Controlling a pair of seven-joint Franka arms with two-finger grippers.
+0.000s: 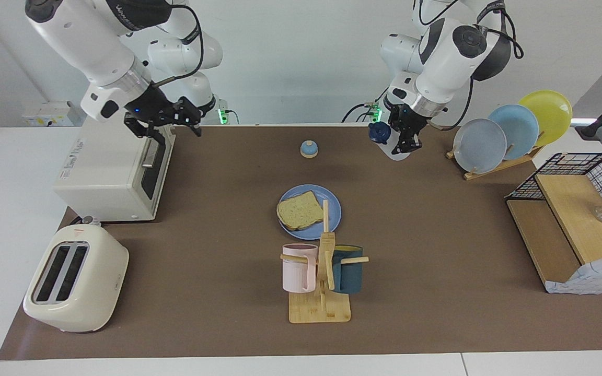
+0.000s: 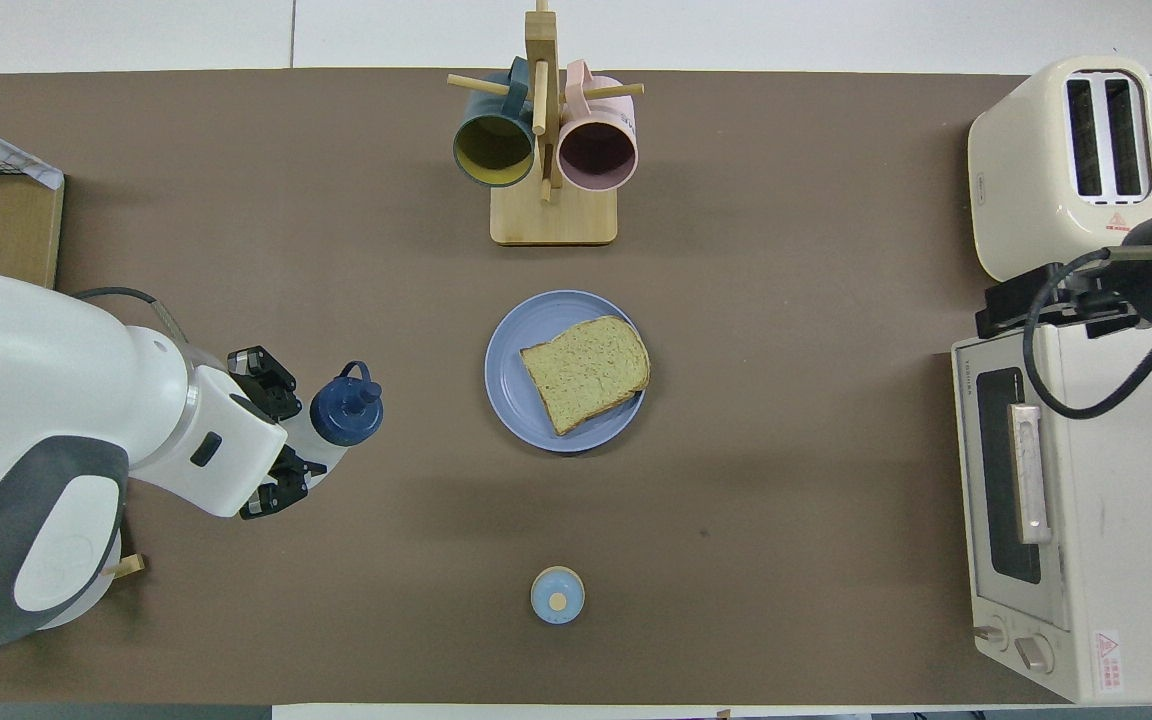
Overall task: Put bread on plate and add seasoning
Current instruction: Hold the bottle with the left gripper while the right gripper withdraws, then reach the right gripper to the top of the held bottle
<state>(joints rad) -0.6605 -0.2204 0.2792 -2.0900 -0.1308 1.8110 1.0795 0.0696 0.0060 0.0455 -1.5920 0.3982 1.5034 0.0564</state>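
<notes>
The bread (image 1: 299,210) (image 2: 586,370), a square slice of toast, lies flat on the round blue plate (image 1: 309,190) (image 2: 514,372) in the middle of the mat. My left gripper (image 1: 404,140) (image 2: 308,440) is shut on the seasoning (image 1: 383,137) (image 2: 346,410), a whitish bottle with a navy cap. It holds the bottle tilted in the air over the mat toward the left arm's end, between the bell and the plate rack. My right gripper (image 1: 175,124) (image 2: 1014,305) hangs open and holds nothing, over the top of the toaster oven.
A blue-domed bell (image 1: 309,149) (image 2: 557,594) sits nearer to the robots than the plate; a mug tree (image 1: 322,271) (image 2: 546,150) stands farther. The toaster oven (image 1: 113,172) (image 2: 1056,520) and toaster (image 1: 76,277) (image 2: 1066,160) fill the right arm's end. A plate rack (image 1: 510,130) and wire shelf (image 1: 572,219) stand at the left arm's.
</notes>
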